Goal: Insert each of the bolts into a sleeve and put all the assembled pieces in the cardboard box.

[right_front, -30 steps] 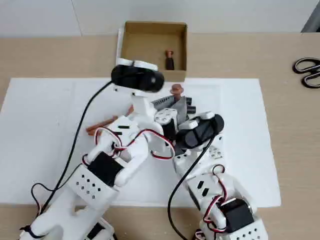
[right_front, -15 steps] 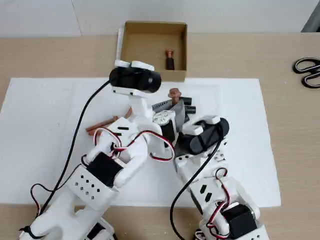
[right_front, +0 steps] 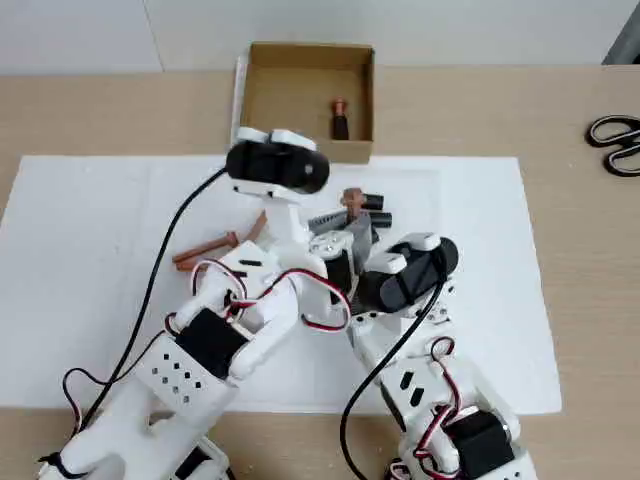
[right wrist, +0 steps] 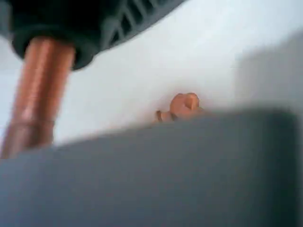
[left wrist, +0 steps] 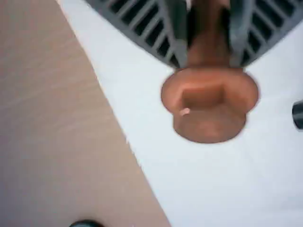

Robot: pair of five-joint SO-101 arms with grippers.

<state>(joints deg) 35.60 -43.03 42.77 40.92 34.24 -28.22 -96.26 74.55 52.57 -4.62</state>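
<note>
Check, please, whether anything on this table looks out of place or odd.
Only the scissors stand out: they lie on the bare wood at the high view's right edge, off the white sheet, and the task has no use for them. Nothing looks spilled or damaged.

White plastic arms (right_front: 262,300) — black servos (right_front: 208,340), black wrist cams (right_front: 277,166) w/ black cables (right_front: 150,280), red-white wires (right_front: 320,312), grey ribbed claw (left wrist: 207,56)

Matt brown plastic bolt (left wrist: 208,101), ribbed grey plastic claw (left wrist: 207,33) (also matt), cardboard box (right_front: 285,100).
</note>
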